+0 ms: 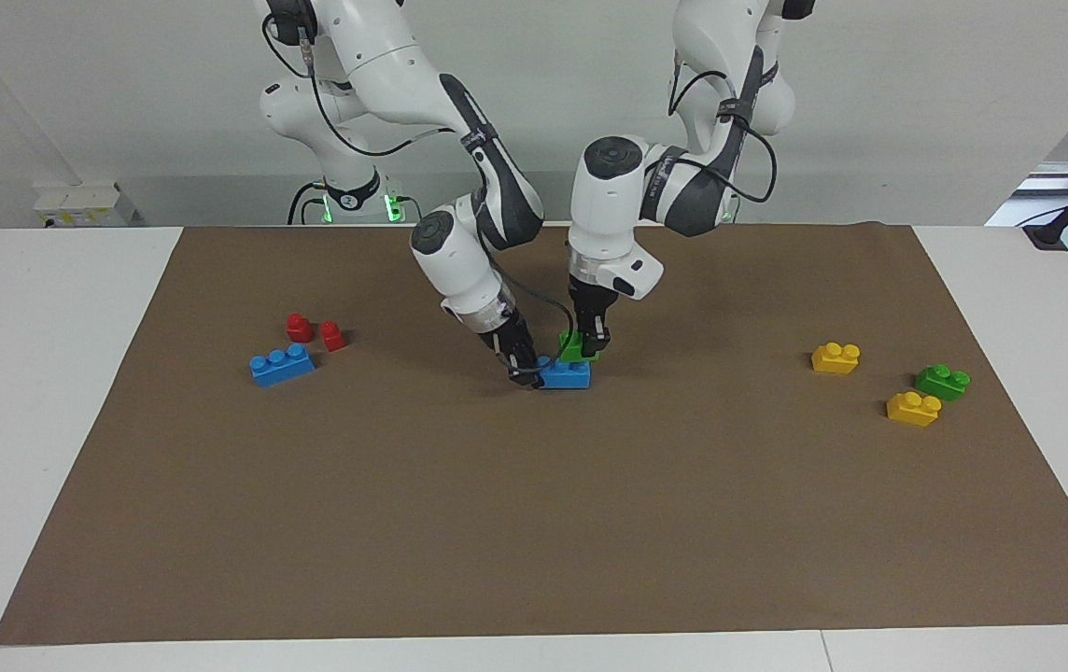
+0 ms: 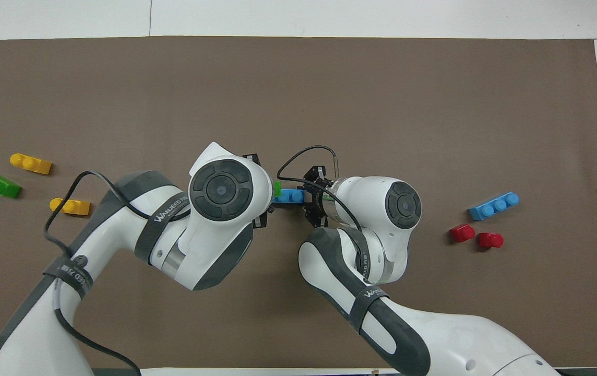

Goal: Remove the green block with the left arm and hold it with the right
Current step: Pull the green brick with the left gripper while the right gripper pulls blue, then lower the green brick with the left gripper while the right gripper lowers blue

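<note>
The green block [image 1: 578, 349] hangs tilted just above a blue brick [image 1: 569, 376] at the middle of the brown mat. My left gripper [image 1: 590, 346] comes straight down and is shut on the green block. My right gripper [image 1: 527, 374] slants down and is shut on the blue brick's end toward the right arm, holding it on the mat. In the overhead view only a sliver of the green block [image 2: 276, 189] shows beside the left wrist, next to the blue brick [image 2: 291, 196]; the left gripper's tips are hidden there.
Toward the right arm's end lie another blue brick [image 1: 282, 364] and two red pieces [image 1: 299, 327] [image 1: 332, 335]. Toward the left arm's end lie two yellow bricks [image 1: 836, 357] [image 1: 913, 409] and a darker green brick [image 1: 942, 381].
</note>
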Robot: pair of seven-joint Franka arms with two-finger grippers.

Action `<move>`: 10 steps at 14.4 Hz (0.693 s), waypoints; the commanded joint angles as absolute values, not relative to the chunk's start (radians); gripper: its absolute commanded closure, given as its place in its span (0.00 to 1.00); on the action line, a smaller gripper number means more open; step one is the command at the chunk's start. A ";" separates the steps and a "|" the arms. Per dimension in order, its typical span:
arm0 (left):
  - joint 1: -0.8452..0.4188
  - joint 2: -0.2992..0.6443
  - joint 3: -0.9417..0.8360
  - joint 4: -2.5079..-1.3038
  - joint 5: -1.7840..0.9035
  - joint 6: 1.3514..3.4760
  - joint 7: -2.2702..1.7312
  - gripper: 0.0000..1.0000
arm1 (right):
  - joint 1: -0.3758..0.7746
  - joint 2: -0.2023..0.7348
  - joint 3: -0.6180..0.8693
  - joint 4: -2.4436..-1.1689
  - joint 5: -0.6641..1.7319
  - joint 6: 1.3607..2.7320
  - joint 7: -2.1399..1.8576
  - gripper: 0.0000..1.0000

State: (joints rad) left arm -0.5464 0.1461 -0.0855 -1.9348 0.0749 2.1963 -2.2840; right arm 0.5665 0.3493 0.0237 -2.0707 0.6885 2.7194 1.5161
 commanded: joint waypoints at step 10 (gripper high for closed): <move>-0.192 0.097 -0.084 -1.957 -0.037 2.155 -1.622 1.00 | -0.070 0.219 0.014 -1.943 0.580 2.152 0.908 1.00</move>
State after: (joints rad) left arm -0.2394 0.1079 -0.0760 -1.9407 -0.0148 2.1633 -1.7205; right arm 0.0225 0.2200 -0.0051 -1.9125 0.6200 2.1697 1.0059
